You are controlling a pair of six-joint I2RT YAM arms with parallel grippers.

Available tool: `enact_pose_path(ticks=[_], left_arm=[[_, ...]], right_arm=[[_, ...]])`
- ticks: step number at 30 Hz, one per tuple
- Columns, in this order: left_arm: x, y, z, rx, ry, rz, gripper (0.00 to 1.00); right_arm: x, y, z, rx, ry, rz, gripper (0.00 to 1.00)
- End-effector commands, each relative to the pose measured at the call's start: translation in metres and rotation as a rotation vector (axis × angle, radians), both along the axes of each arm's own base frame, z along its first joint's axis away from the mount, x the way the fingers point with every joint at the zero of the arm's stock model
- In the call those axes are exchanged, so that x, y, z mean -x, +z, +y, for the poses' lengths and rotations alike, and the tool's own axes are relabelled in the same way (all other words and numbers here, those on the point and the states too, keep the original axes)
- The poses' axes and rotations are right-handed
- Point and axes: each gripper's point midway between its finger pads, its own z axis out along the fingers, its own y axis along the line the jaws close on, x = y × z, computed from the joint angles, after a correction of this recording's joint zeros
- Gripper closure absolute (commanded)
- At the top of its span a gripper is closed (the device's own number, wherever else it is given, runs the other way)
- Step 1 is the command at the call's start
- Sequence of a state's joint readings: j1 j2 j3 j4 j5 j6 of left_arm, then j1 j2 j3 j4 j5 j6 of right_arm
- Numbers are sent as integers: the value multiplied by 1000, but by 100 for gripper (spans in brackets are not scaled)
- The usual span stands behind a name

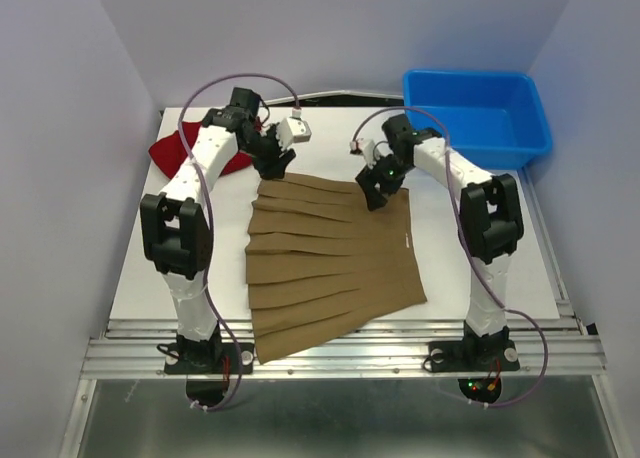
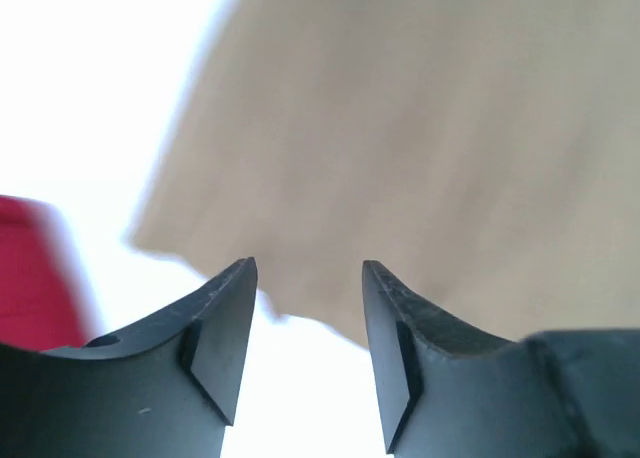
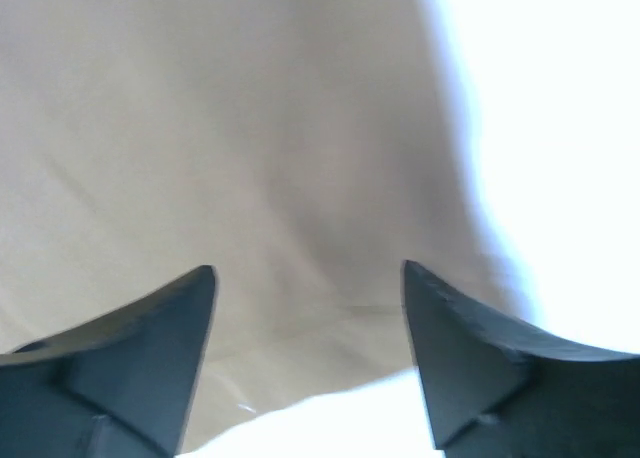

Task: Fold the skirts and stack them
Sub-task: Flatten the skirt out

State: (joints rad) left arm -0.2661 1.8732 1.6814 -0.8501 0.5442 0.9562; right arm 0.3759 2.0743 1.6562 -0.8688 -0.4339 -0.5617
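2 skirts unstacked. Left gripper (image 2: 308,270) and right gripper (image 3: 308,270) hang open, empty, at tan skirt's (image 1: 330,263) far corners; red skirt (image 1: 172,150) lies beyond its far-left corner. Fold starting; next, pinch both corners.

A robotics lab cell: plain pale walls (image 1: 60,128) box in a white surface (image 1: 530,268); left arm (image 1: 190,188) and right arm (image 1: 470,193) are bolted to aluminium rails (image 1: 350,353).

The left arm (image 1: 188,193) and right arm (image 1: 458,176) have white link shells, black joint housings and purple cables (image 1: 240,75). Green indicator lights (image 1: 385,170) show on the right wrist. The left end effector (image 2: 308,308) and right end effector (image 3: 308,278) have dark grey tapered fingers (image 2: 225,328).
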Motion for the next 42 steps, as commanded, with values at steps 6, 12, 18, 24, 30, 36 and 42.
enact_pose_path(ticks=[6,12,18,24,30,36,42], left_arm=[[-93,17,1,72,35,-105,39],[-125,-22,0,96,70,-97,38],[-127,-73,5,47,61,-37,38],[-97,-105,11,4,-13,65,39],[-65,-117,20,-32,-63,132,54],[-62,-118,23,-45,-62,135,67],[-68,-114,22,-48,-56,121,73]], right_arm=[[-103,51,-44,37,-48,-206,10],[-109,0,-55,121,-25,-174,16],[-97,-38,-69,193,14,-123,25],[-85,-44,-69,192,56,-79,27],[-69,-35,-74,205,95,-38,28],[-74,-4,-75,160,42,-52,25],[-75,8,-93,140,6,-22,25]])
